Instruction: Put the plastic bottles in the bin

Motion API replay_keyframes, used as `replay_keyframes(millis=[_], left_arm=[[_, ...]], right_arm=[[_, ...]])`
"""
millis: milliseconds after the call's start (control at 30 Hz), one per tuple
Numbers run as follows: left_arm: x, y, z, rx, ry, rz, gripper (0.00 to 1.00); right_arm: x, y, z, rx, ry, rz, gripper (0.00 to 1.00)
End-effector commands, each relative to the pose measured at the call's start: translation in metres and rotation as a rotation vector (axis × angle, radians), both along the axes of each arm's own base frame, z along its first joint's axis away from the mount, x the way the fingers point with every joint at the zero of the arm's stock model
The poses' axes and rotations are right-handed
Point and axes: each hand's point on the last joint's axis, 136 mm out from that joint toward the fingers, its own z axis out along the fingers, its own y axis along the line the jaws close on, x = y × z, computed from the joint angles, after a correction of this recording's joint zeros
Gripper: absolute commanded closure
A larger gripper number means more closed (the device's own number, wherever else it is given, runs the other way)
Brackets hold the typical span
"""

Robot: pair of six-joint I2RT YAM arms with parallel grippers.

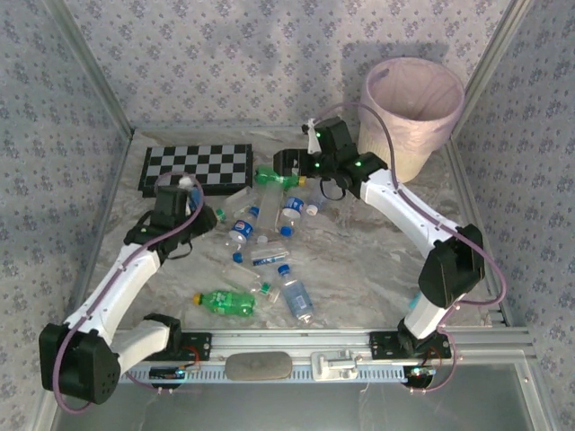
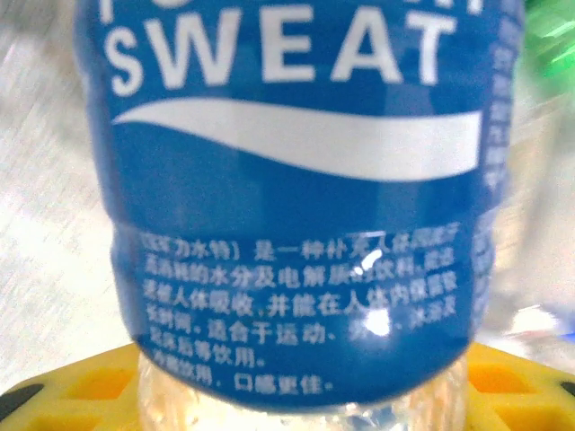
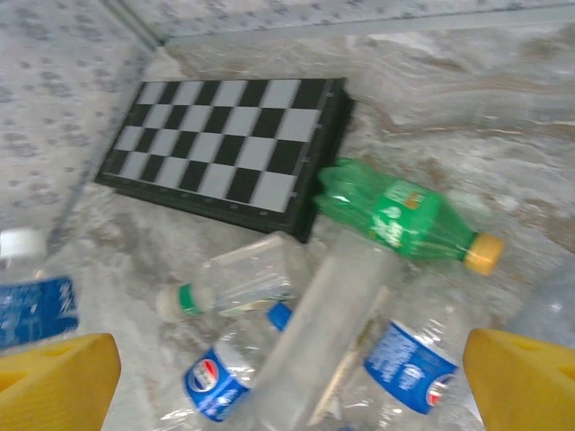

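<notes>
Bottles (image 1: 299, 301) lie scattered over the middle of the desk (image 1: 377, 260), most of them clear with blue labels and 2 of them green. Several look crushed. The bin (image 1: 409, 148) stands at the far right, well apart from the pile.

The left pincer (image 2: 292, 395) is closed on the Sweat bottle (image 2: 296, 224). Its yellow pads (image 2: 76, 386) sit against the clear body just below the blue label. From above, this bottle is at the left of the pile, roughly upright, with its white cap (image 1: 186, 182) on top. It is clear of the desk.

The right pincer (image 3: 289, 368) is spread wide and empty. It hangs over the far side of the pile, near the green bottle (image 3: 395, 215) that lies just beside the chessboard (image 3: 225, 135).

These bottles look empty, so I judge them very light, with thin walls that dent under a squeeze. The round bodies and glossy labels are probably slick, so a bottle may roll or twist in the grip. The best hold seems to be across the body, close to the shoulder or the base where the plastic is stiffer. A crushed one is best taken across its flattened width. The wide bin should forgive a loose drop, though so light a bottle could bounce off the rim.
</notes>
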Motion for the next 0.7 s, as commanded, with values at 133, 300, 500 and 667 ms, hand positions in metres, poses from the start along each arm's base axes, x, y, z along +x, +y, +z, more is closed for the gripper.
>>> replay_keyframes(millis=[133,300,500,667], left_arm=[[0.04,-0.072,0.1,-0.175,-0.3,-0.267,0.55],[0.045,-0.115,0.12,-0.226,-0.358,-0.4,0.55],[0.036,-0.158,0.123,-0.226,-0.364,-0.537,0.56],[0.025,-0.178,0.127,-0.249,-0.36,-0.607,0.56]], right_arm=[[-0.022,0.036,0.059,0.253,-0.02,0.231,0.01],[-0.032,0.045,0.072,0.31,-0.016,0.315,0.05],[-0.032,0.044,0.067,0.309,-0.005,0.309,0.07],[-0.03,0.044,0.057,0.317,0.009,0.294,0.09]])
